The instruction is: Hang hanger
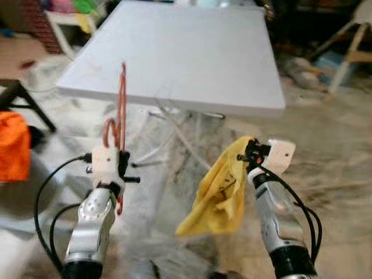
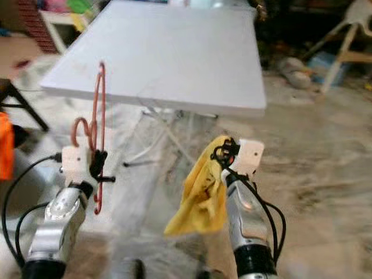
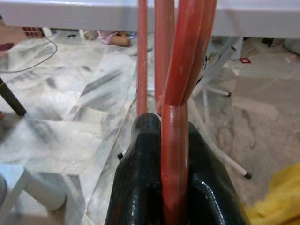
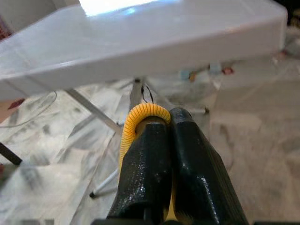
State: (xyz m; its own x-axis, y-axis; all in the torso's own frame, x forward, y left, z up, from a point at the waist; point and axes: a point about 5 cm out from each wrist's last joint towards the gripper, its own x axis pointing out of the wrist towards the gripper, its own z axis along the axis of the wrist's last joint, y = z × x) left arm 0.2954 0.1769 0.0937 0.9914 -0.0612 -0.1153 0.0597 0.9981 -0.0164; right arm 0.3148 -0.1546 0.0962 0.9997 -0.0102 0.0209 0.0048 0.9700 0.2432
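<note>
A red-orange plastic hanger (image 1: 120,110) stands upright in my left gripper (image 1: 123,165), which is shut on it; in the left wrist view its bars (image 3: 174,117) run between the black fingers (image 3: 140,178). A yellow cloth (image 1: 221,189) hangs down from my right gripper (image 1: 250,154), which is shut on it. The right wrist view shows a yellow fold (image 4: 140,115) pinched over one finger (image 4: 145,168). Both grippers are held low in front of the white table's near edge (image 1: 174,99).
The white folding table (image 1: 186,46) stands ahead, its legs (image 1: 174,131) on the marble floor below. An orange object (image 1: 13,145) is at the left beside a dark stool leg (image 1: 29,104). Clutter and a chair (image 1: 349,46) lie at the far right.
</note>
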